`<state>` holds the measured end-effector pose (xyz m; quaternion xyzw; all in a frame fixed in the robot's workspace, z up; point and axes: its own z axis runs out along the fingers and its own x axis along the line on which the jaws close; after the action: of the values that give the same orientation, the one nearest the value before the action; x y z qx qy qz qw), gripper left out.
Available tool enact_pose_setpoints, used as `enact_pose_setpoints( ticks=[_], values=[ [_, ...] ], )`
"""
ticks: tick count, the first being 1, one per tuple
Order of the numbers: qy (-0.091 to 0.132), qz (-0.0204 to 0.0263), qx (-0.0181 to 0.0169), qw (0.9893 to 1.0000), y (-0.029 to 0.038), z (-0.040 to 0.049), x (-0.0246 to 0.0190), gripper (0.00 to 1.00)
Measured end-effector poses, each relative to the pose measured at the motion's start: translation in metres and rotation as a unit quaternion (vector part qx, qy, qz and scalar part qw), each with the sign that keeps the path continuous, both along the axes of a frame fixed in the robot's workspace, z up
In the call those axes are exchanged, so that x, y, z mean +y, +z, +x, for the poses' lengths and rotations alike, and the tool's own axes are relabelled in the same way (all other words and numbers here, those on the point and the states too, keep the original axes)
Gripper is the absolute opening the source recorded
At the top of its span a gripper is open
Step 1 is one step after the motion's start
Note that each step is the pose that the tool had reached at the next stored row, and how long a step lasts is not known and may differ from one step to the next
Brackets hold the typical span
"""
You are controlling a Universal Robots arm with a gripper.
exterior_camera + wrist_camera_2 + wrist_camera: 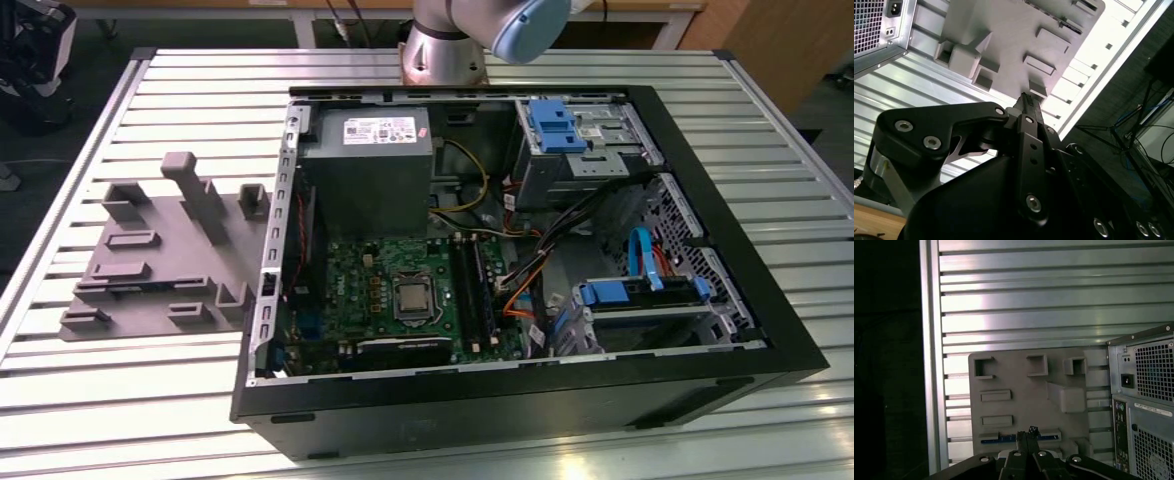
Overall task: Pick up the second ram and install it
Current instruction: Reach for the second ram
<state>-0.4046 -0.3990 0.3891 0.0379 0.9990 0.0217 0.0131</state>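
Second ram: in the first wrist view the second ram [999, 440] shows as a thin blue-green strip. It sits in a long slot at one edge of the grey fixture plate [1009, 370], and the gripper hides the middle of its length.
Handling: I judge it light, stiff and thin. It would not flex to forgive a crooked pinch, and its chips and contact edge are likely fragile.
Where to hold: probably across its two flat faces near mid-length, on the free upper edge and squarely, so it does not tip.
Gripper: the gripper [1029, 431] hovers well above the plate with its fingers pressed together and nothing between them. The second wrist view shows the same [1026, 97].
Fixture plate: it lies on the slatted table [134, 400], just beside the case, on the exterior view's left [147, 265].
Computer case: the case [534, 390] lies open with the motherboard [374, 270] facing up. The memory slots [474, 285] run beside the processor [411, 297].
Task standing: the ram is not yet lifted.
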Motion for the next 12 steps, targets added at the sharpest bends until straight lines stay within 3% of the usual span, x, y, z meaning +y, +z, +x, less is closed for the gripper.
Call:
enact_pose_setpoints(
  ticks=[12],
  values=[
    [0.0,0.0,0.0,1.0,0.0,-0.0057,0.0,0.11]
  ],
)
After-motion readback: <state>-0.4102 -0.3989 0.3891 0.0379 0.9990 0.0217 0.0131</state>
